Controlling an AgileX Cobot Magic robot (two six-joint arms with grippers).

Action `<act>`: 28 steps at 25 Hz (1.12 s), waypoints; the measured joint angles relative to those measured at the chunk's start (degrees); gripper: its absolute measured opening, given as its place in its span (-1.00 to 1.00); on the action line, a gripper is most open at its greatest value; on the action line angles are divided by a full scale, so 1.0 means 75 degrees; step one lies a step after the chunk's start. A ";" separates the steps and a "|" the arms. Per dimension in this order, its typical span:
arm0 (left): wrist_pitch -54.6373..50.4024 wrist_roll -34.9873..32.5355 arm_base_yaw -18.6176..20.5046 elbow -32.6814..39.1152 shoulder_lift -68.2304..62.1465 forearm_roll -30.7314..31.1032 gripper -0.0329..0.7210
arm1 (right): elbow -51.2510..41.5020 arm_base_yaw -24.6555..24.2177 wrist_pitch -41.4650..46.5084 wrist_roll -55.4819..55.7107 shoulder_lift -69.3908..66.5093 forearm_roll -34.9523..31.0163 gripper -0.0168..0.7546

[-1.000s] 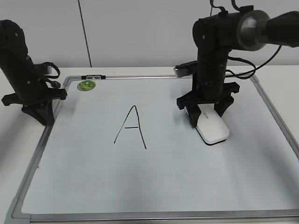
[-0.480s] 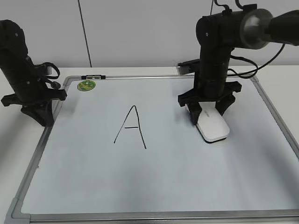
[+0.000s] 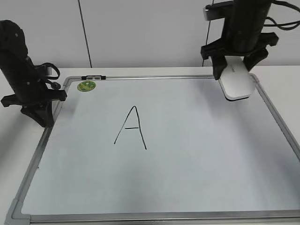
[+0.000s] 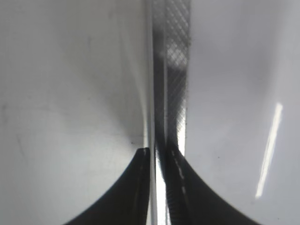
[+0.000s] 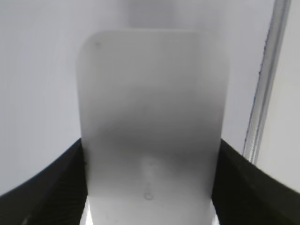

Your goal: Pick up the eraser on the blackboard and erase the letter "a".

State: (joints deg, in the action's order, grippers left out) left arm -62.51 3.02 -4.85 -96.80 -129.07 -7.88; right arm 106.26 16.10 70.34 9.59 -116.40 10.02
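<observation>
Capital "A" [image 3: 131, 127] handwritten in black on whiteboard [image 3: 187, 187].

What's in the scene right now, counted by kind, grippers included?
Whiteboards: 1, the whiteboard
Erasers: 1, the eraser, held in the right gripper
Magnets: 1, green magnet
Written letters: 1, capital A
Grippers: 2, including the left gripper
Total: 6

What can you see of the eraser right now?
The eraser is a white, rounded-rectangular block, plastic by its look, with a faint small mark on top. The right gripper clamps its sides at one end, as the wrist view shows. It hangs tilted in the air over the whiteboard's far right corner, touching nothing else. Its underside is hidden.
</observation>
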 joint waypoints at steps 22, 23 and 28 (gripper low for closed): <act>-0.0004 0.0000 0.0000 0.0000 0.0000 0.0000 -0.72 | -0.2587 -0.2033 -0.0061 -0.0960 0.0009 -0.0835 0.41; -0.0004 0.0000 0.0000 0.0000 0.0000 0.0000 -0.72 | -0.2484 -0.2057 -0.0075 -0.0960 -0.0126 -0.0840 0.41; -0.0004 0.0000 0.0000 0.0000 0.0000 -0.0014 -0.72 | -0.1885 -0.2121 -0.0100 -0.1045 -0.0661 -0.0980 0.41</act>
State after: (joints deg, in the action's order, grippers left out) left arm -62.54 3.02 -4.85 -96.80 -129.07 -7.98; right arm 92.12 0.20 69.60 1.75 -121.36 2.67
